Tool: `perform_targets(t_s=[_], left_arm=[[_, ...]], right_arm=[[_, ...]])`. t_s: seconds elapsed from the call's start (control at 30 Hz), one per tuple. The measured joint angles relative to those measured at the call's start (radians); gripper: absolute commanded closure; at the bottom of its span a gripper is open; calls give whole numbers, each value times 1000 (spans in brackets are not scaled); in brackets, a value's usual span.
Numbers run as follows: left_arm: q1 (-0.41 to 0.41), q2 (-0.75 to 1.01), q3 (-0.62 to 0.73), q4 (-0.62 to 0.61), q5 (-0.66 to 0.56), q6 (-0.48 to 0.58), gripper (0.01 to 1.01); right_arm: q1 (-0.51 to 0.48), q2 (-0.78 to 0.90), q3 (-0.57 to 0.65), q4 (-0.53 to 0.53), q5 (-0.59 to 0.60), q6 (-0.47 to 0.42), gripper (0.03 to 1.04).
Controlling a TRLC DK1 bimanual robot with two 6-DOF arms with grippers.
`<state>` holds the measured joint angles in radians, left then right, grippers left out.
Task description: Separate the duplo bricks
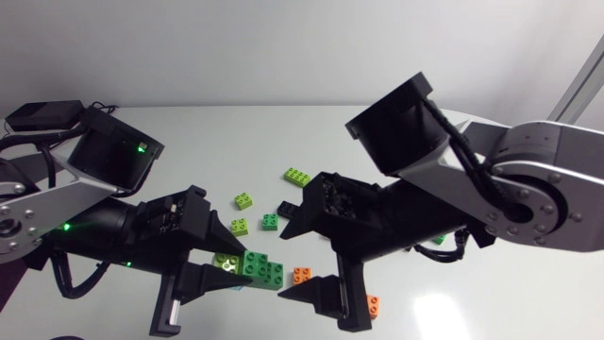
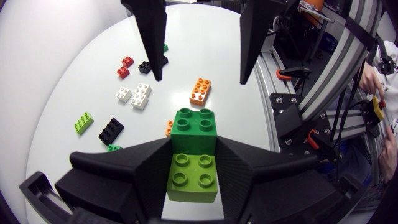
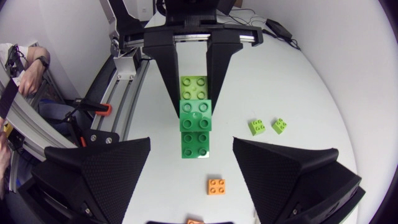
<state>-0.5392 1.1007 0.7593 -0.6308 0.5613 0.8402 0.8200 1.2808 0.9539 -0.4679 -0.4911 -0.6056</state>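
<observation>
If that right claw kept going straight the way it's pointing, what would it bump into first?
Most likely the green duplo stack in the left gripper: its dark green end brick sits dead ahead of the right gripper's open fingers. The orange brick looks below that line, though depth is unclear.

1. You are at work in a robotics lab: your left arm (image 1: 57, 189) and right arm (image 1: 538, 189), silver-grey links on black joints, come in from both sides over one plain white worktop (image 1: 283, 132).
2. Small green lights (image 1: 142, 147) glow on the left arm's housing.
3. Across the worktop lie scattered toy bricks (image 2: 200, 91) in several colours, and a green brick stack (image 3: 196, 118) sits clamped in your left pincer (image 2: 194, 149).
</observation>
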Motion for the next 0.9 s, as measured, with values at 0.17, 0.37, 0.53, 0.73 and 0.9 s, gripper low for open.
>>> perform_targets(t_s=[0.17, 0.37, 0.53, 0.73, 0.9], left_arm=[[-25, 9, 16, 7, 0, -15, 711], [-47, 12, 32, 10, 0, -29, 710], [-52, 24, 32, 10, 0, -30, 711], [-52, 25, 32, 10, 0, -30, 711], [-52, 25, 32, 10, 0, -30, 711]], right_arm=[[15, 37, 0, 11, 3, 15, 134], [25, 46, 0, 33, 11, 23, 180], [28, 46, 4, 34, 24, 27, 279], [45, 46, 4, 52, 35, 35, 484], [58, 46, 4, 63, 47, 45, 716]])
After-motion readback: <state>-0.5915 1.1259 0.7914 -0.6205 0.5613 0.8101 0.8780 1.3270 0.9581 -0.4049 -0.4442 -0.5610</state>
